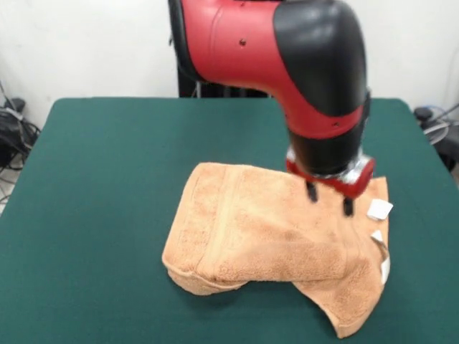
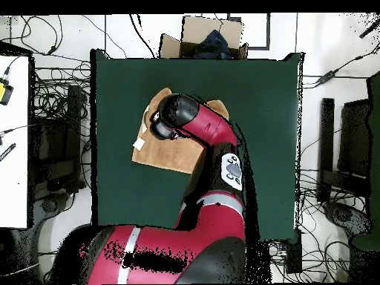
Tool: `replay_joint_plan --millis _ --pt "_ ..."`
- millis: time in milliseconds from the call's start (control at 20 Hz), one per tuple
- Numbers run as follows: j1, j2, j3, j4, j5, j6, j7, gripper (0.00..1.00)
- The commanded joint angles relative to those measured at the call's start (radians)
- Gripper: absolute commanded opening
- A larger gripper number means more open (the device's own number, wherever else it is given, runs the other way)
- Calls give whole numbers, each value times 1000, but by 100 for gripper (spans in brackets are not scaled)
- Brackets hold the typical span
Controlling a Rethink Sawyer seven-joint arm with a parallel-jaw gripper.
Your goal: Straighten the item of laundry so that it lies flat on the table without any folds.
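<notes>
Front view shows me the towel (image 1: 265,240) lying on the green desk (image 1: 100,186), still doubled over: a thick folded edge runs along its side away from the tags, and a lower layer pokes out as a loose corner beneath the folded part, toward the camera. Two small white tags (image 1: 379,209) sit at the towel's edge just beside my hand (image 1: 330,198).

The hand hangs over the tag-side part of the towel, its two dark fingertips (image 1: 312,192) spread apart with cloth showing between them. I can't tell whether the tips touch the pile or hover just above it. Nothing is pinched.

I judge I'm at the reach-and-grasp step, with the unfolding itself not yet done. Next I'd want to lower onto the top layer only, near the tags, close on that single layer, and draw it away from the folded edge. Catching both layers would drag the whole towel instead.

From overhead, the arm (image 2: 208,130) hides part of the towel.
</notes>
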Motion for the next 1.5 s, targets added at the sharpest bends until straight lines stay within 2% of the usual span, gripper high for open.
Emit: replay_joint_plan --millis 50,200,300,600,850,1000,1150,1500 --pt "39 -63 -5 48 51 170 389 100" --pt "50 -78 -18 49 43 163 399 100" --pt "45 -40 -20 -9 36 157 409 100" --pt "68 152 -127 -315 -36 53 465 100" --pt "76 273 -183 -468 -38 4 505 100" --pt "78 321 -210 -527 -37 -9 521 100" --pt "94 377 -223 -561 -16 -82 555 100" --pt "108 470 -205 -634 29 -148 593 100"
